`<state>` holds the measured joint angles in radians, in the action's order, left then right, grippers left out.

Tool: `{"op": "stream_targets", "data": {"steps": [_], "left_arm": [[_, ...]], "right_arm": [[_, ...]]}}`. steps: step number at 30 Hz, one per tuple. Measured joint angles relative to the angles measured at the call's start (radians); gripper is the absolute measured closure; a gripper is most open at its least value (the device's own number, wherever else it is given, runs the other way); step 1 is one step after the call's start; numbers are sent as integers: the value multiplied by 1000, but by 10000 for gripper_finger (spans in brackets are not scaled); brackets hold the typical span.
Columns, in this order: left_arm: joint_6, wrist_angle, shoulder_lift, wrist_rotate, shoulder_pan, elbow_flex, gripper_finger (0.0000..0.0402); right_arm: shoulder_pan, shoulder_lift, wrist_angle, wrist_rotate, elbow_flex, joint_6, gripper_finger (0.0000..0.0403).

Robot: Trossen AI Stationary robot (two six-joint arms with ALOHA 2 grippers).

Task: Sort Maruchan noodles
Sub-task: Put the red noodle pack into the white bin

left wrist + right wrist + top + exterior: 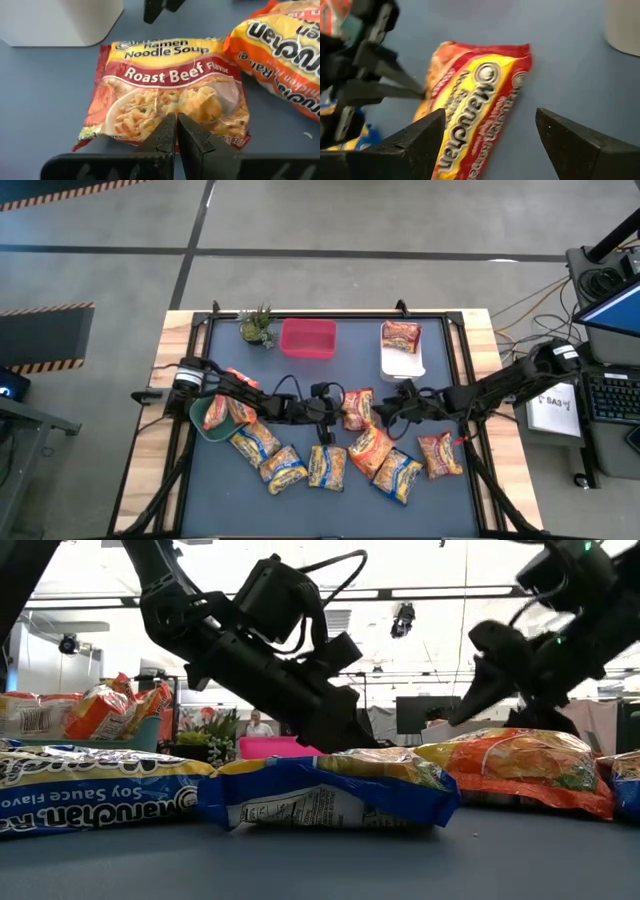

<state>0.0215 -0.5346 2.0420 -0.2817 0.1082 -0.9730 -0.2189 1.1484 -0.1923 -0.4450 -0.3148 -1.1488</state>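
A red Roast Beef noodle packet lies flat on the dark mat mid-table. My left gripper is shut, and its tips are at the packet's left edge. My right gripper hovers open just right of the packet, with its fingers spread wide above the packet and apart from it. Yellow-and-blue packets and orange packets lie along the near side. My left gripper meets the red packet with its shut fingertips at the edge facing the left arm. The fingers slant down from the table's left. Whether they pinch the seam or only press on it, I cannot tell. The packet stays flat on the mat.
A green bowl at the left holds orange packets. At the far edge stand a small plant, a pink bin and a white bin with a red packet on it. Bare mat lies between the bins and the packets.
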Motion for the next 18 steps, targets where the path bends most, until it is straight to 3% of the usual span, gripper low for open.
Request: {"op": "stream_targets", "data": {"steps": [7, 18], "left_arm": [[55, -20, 35, -3, 0, -3, 402], [68, 41, 43, 10, 0, 1, 401]], "right_arm": [[23, 8, -217, 5, 98, -20, 106], [31, 177, -216, 18, -5, -6, 111]]}}
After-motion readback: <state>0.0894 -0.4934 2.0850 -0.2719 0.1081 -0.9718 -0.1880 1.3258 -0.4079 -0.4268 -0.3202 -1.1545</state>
